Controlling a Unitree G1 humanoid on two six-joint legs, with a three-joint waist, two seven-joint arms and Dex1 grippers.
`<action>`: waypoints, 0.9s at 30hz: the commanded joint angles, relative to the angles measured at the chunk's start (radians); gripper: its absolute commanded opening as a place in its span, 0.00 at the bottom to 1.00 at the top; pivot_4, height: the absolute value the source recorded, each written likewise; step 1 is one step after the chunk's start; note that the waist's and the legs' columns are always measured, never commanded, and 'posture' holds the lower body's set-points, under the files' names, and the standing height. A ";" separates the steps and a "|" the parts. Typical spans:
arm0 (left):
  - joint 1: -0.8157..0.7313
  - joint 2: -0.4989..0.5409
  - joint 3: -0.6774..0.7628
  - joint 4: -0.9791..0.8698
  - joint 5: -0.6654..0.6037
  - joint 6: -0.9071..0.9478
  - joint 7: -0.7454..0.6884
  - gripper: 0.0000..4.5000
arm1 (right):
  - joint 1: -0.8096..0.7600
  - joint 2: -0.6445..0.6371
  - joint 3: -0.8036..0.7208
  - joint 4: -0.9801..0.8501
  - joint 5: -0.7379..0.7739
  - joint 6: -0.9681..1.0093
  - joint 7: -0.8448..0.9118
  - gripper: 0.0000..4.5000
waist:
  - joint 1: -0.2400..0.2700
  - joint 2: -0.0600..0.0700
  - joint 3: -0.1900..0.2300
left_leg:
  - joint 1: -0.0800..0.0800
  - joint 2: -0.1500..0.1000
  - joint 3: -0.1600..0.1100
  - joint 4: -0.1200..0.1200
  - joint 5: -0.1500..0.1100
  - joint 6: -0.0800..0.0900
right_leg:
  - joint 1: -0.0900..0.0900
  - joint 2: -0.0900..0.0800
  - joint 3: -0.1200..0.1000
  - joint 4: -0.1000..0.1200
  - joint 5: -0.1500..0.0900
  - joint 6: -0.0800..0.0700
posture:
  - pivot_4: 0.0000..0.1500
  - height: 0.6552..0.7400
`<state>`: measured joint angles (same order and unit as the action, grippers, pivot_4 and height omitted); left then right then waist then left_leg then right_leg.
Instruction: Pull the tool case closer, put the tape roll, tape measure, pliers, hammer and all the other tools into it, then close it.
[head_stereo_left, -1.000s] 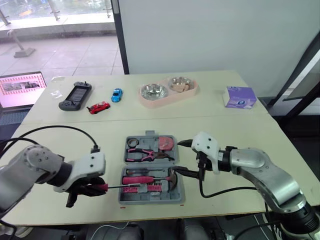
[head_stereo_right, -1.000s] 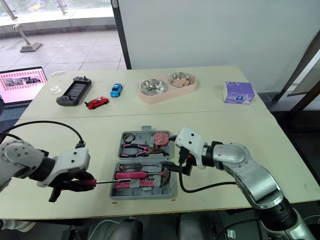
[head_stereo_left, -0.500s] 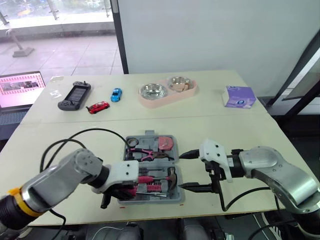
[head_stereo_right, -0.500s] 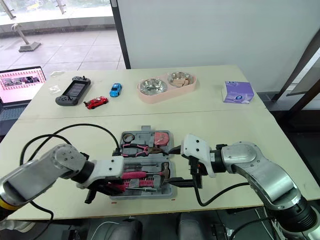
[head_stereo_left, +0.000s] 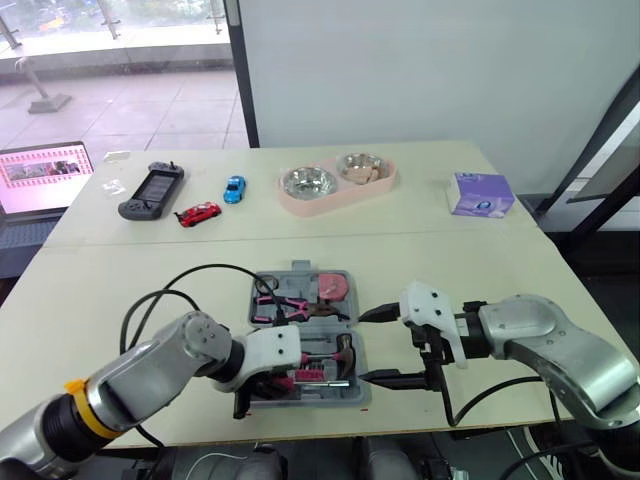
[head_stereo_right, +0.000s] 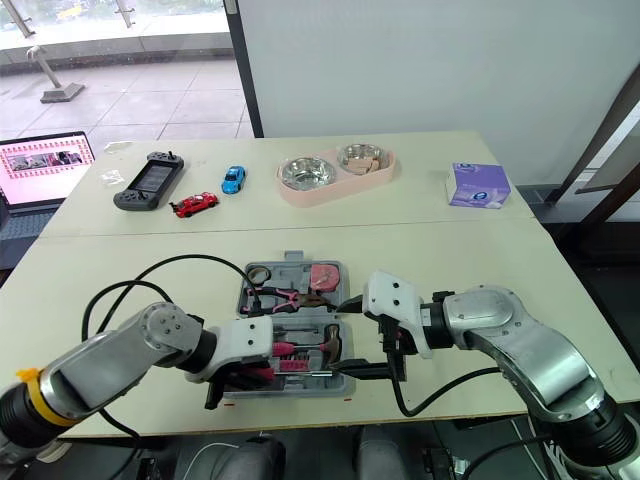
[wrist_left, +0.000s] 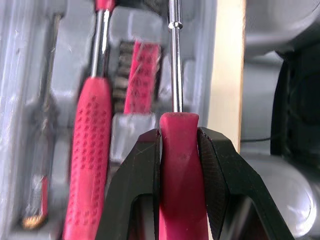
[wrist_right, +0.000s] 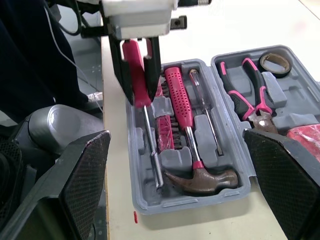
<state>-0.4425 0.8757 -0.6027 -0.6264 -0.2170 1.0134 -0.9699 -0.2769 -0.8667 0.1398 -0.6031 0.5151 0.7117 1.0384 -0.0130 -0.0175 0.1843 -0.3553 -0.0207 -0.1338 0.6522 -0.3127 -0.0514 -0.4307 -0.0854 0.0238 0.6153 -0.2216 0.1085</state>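
Observation:
The grey tool case (head_stereo_left: 300, 268) lies open near the table's front edge. In its far half sit the tape roll (wrist_right: 274, 61), the pink-handled pliers (wrist_right: 250, 90) and the pink tape measure (head_stereo_left: 333, 287). The hammer (wrist_right: 187, 115) and a thin screwdriver (wrist_right: 205, 120) lie in the near half. My left gripper (wrist_left: 178, 135) is shut on the pink handle of a second screwdriver (wrist_right: 134, 65), held low over the near half with its shaft pointing along the front slot. My right gripper (head_stereo_left: 365, 345) stands open just right of the case, holding nothing.
A pink tray with two steel bowls (head_stereo_left: 337, 185), a purple box (head_stereo_left: 481, 194), a game controller (head_stereo_left: 151, 191), a red toy car (head_stereo_left: 198, 214) and a blue toy car (head_stereo_left: 233, 189) sit on the far half. A laptop (head_stereo_left: 40, 175) is far left. Black cables loop by both arms.
My left gripper carried the pink screwdriver rightward from beside the case to over its near half. My right gripper drew back a little from the hammer head, toward the front edge.

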 joint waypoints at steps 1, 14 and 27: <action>-0.004 -0.008 -0.003 -0.015 0.001 -0.014 0.001 0.13 | -0.018 -0.017 -0.013 -0.008 0.007 -0.013 0.014 1.00 | -0.001 0.000 0.000 | 0.000 0.000 0.000 0.000 0.000 0.000 | 0.000 0.000 0.000 0.000 0.000 0.000 | 1.00 0.95; 0.002 -0.044 -0.037 -0.007 0.009 -0.002 0.028 0.13 | -0.040 -0.021 0.002 -0.002 0.008 0.003 0.023 1.00 | 0.000 0.000 0.000 | 0.000 0.000 0.000 0.000 0.000 0.000 | 0.000 0.000 0.000 0.000 0.000 0.000 | 1.00 0.95; 0.002 -0.039 -0.054 0.018 0.025 -0.046 0.021 0.13 | -0.043 -0.013 0.005 -0.017 0.012 0.023 0.007 1.00 | 0.000 0.000 0.000 | 0.000 0.000 0.000 0.001 0.000 0.000 | 0.000 0.000 0.000 0.000 0.000 0.000 | 1.00 0.95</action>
<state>-0.4388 0.8338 -0.6504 -0.5916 -0.2035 0.9900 -0.9420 -0.3021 -0.8789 0.1486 -0.5898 0.5155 0.7361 1.0473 -0.0127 -0.0174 0.1843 -0.3551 -0.0206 -0.1337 0.6531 -0.3127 -0.0514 -0.4305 -0.0854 0.0238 0.6157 -0.2214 0.1086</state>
